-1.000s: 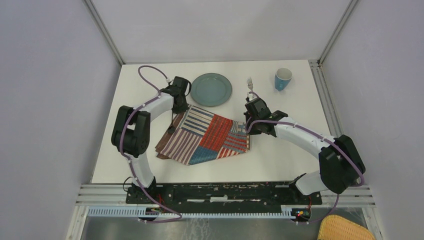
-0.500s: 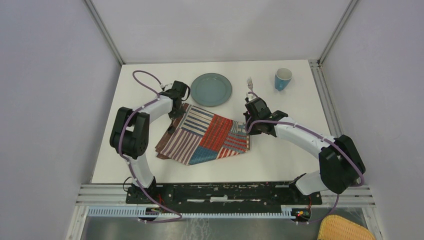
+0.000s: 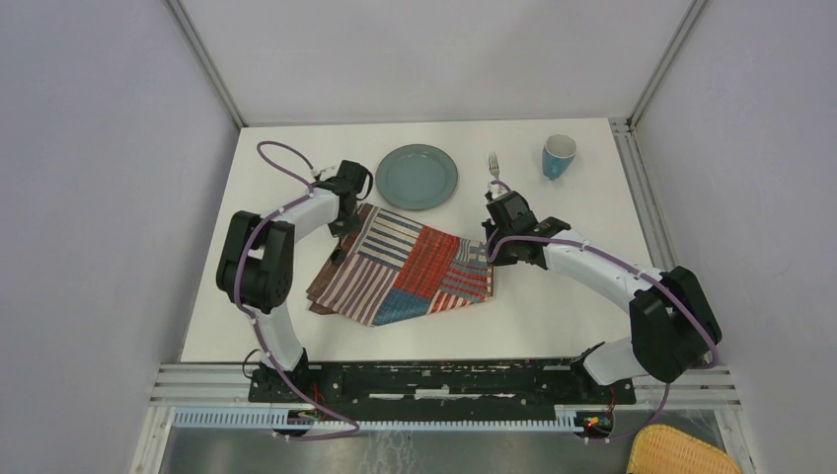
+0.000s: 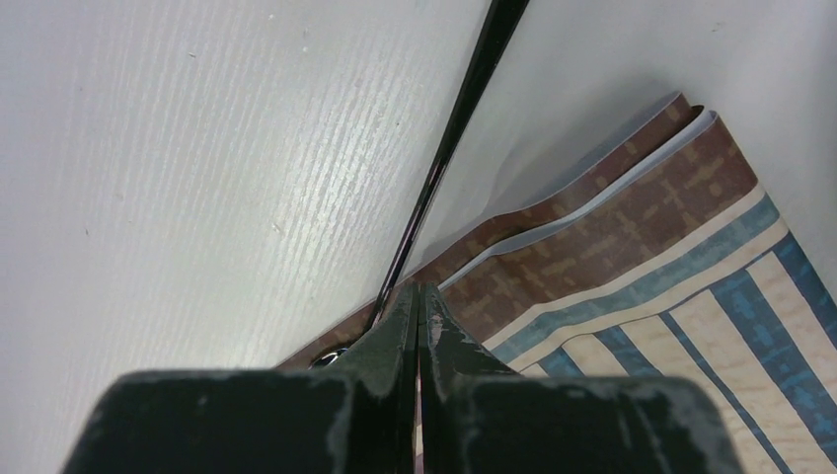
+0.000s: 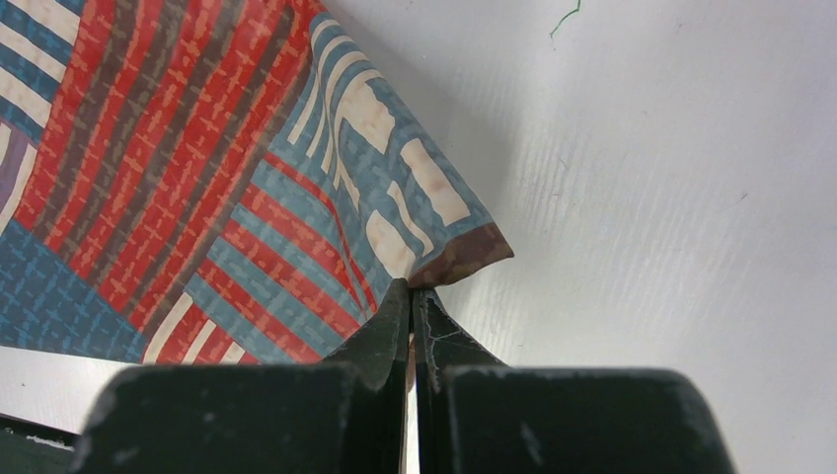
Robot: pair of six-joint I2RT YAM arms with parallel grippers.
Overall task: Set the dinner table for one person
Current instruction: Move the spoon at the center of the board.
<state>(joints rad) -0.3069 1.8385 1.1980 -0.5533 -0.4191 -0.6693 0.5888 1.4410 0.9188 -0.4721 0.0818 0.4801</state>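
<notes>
Dinner table (image 3: 553, 306), a white top edged by metal rails, spreads out in front of the two arm bases, with a striped patchwork placemat (image 3: 415, 267) lying askew near its middle and a teal plate (image 3: 418, 177), a fork (image 3: 493, 166) and a blue cup (image 3: 559, 156) ranged along the far side. The right gripper (image 5: 411, 296) has its jaws pressed together on the mat's right corner, which curls up off the surface. The left gripper (image 4: 419, 296), jaws likewise pressed together, appears to pinch the doubled-over left edge, just beside a slender black utensil (image 4: 449, 148) whose kind cannot be told. Both holds are thin nips at the very hem, so a pull to straighten the cloth could slip a corner free or leave the fold in place. Any shift toward the far side risks nudging the plate and fork, which sit near the mat, and the black utensil could be dragged along with the left edge
</notes>
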